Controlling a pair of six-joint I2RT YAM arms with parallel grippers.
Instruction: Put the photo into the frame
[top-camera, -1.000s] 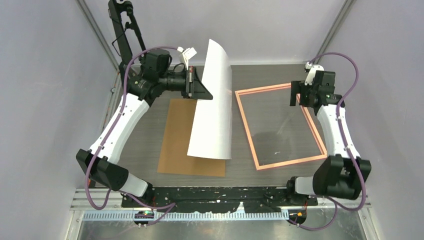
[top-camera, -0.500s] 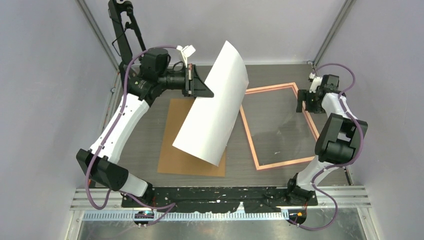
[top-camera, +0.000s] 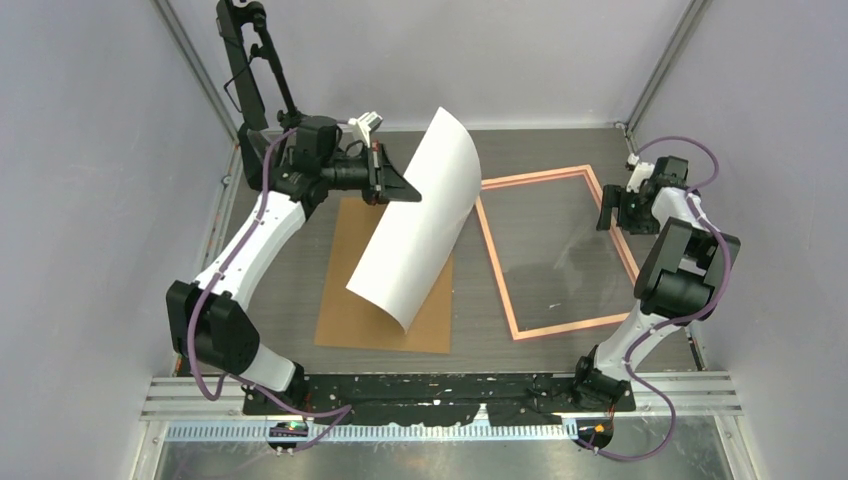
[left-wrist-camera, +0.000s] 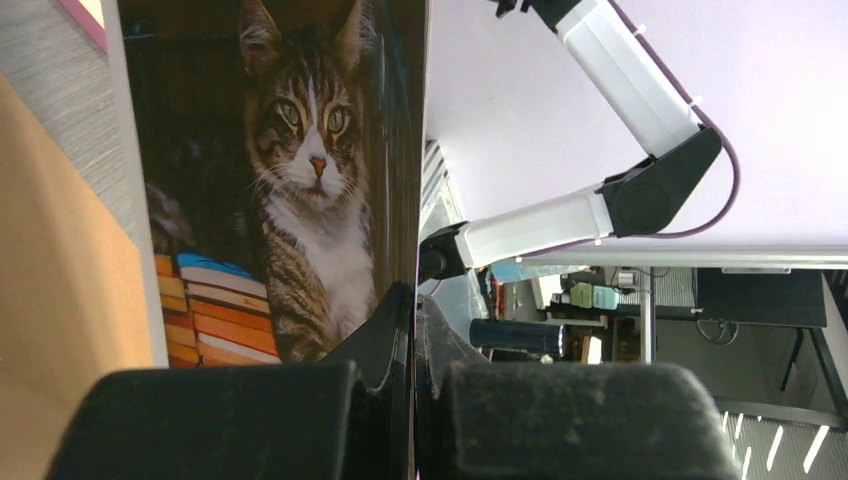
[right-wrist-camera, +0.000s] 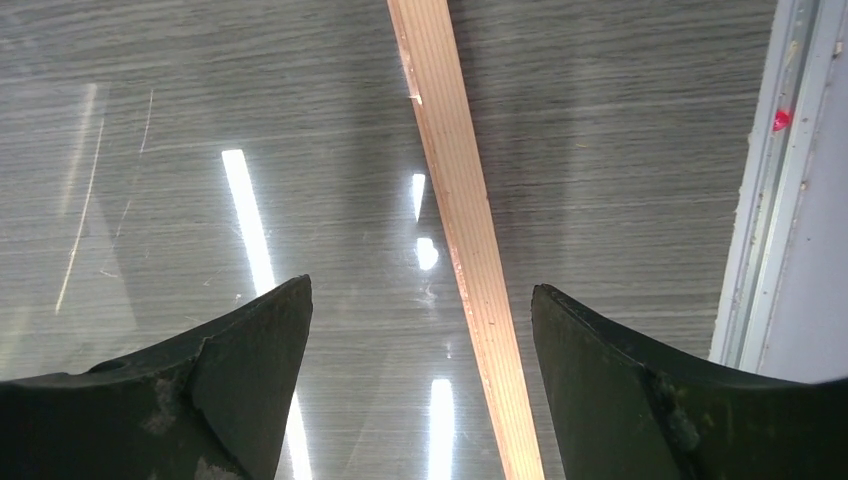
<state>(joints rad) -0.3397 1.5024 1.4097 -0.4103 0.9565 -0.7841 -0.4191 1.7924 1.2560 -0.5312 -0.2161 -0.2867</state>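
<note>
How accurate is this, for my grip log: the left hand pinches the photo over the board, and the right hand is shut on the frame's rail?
One slip: the right hand is open, astride the frame's rail without gripping it, as the right wrist view shows. The left hand does pinch the photo over the board.

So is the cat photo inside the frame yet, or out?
Out: the photo hangs curled in the left fingers above the brown board, beside the frame.

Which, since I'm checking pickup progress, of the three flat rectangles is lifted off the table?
The photo, curled with its white back showing, pinched in the shut jaws of the left gripper. The brown board and pink frame lie flat.
</note>
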